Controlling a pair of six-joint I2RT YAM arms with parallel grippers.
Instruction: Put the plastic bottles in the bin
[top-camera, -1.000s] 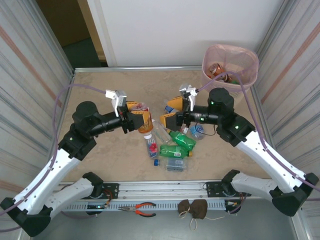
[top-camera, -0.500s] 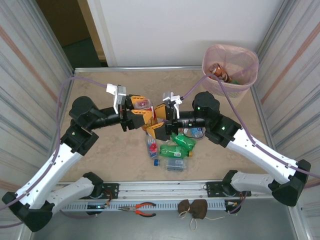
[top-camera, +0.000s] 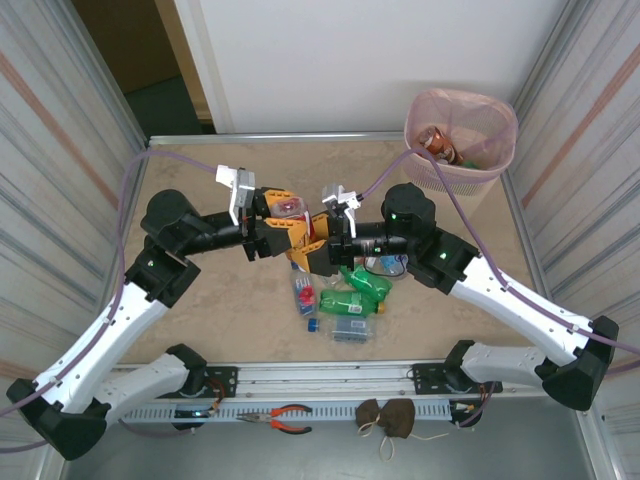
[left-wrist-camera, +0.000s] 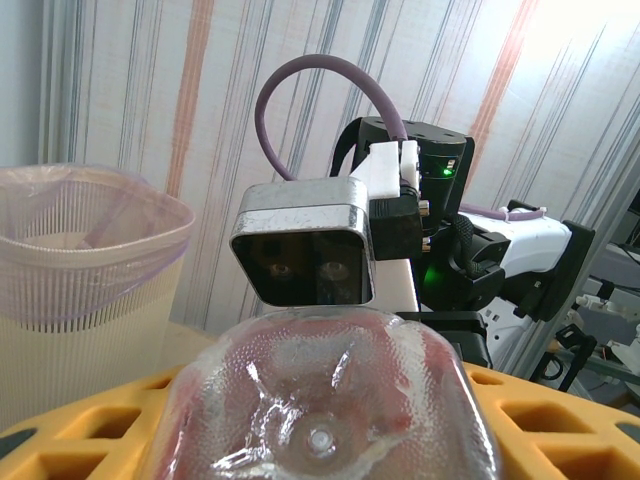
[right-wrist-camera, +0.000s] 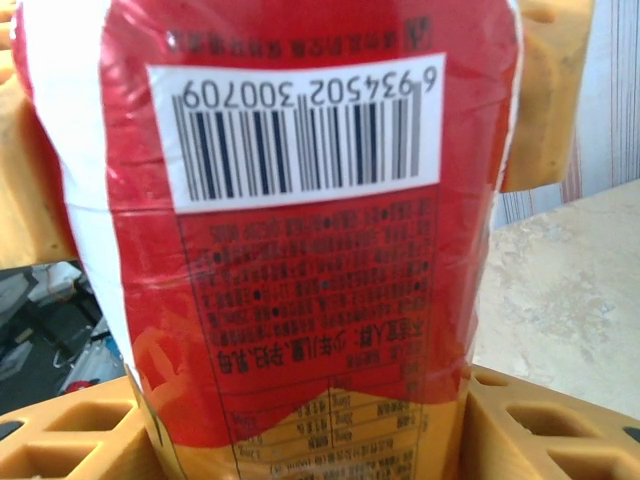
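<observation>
At the top view's centre, the left gripper (top-camera: 288, 222), jaws partway open, is clamping a red-labelled bottle (top-camera: 291, 208), and the right gripper (top-camera: 313, 241) is pressing its orange fingers (right-wrist-camera: 560, 405) against the same bottle's sides. More bottles (top-camera: 352, 298) are lying just below on the table (top-camera: 240, 310). The bin (top-camera: 462, 178) is standing at upper right, bottles inside.

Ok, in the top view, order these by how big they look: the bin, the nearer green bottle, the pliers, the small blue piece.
1. bin, by far the largest.
2. nearer green bottle and pliers: alike in length, the bottle thicker, so not ranked.
3. small blue piece, the smallest.
</observation>
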